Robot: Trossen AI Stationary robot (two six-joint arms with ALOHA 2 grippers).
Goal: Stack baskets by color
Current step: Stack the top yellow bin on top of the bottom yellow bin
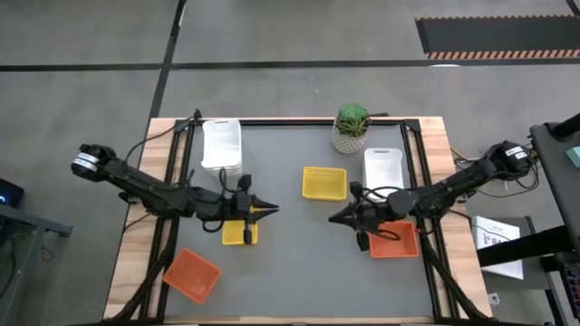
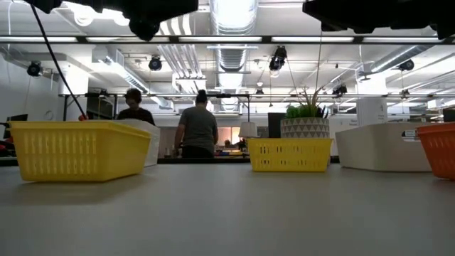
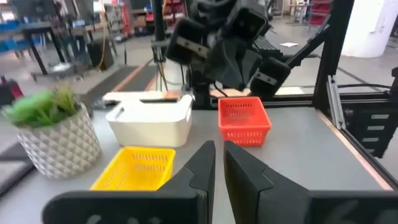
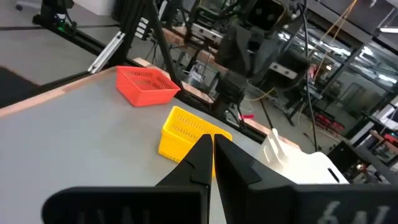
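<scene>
Both arms hover over the middle of the table, tips facing each other – the left gripper (image 1: 269, 210) nearly closed with only a slit between its fingers, the right gripper (image 1: 333, 217) fully closed, neither holding anything. White baskets sit at the far-left (image 1: 221, 145) and far-right (image 1: 383, 167) edges. One yellow basket (image 1: 324, 183) lies near the far middle beside the plant (image 1: 351, 127), another (image 1: 239, 231) under the left gripper. Orange baskets – one at the near-left corner (image 1: 191, 273), one under the right arm (image 1: 395, 241).
</scene>
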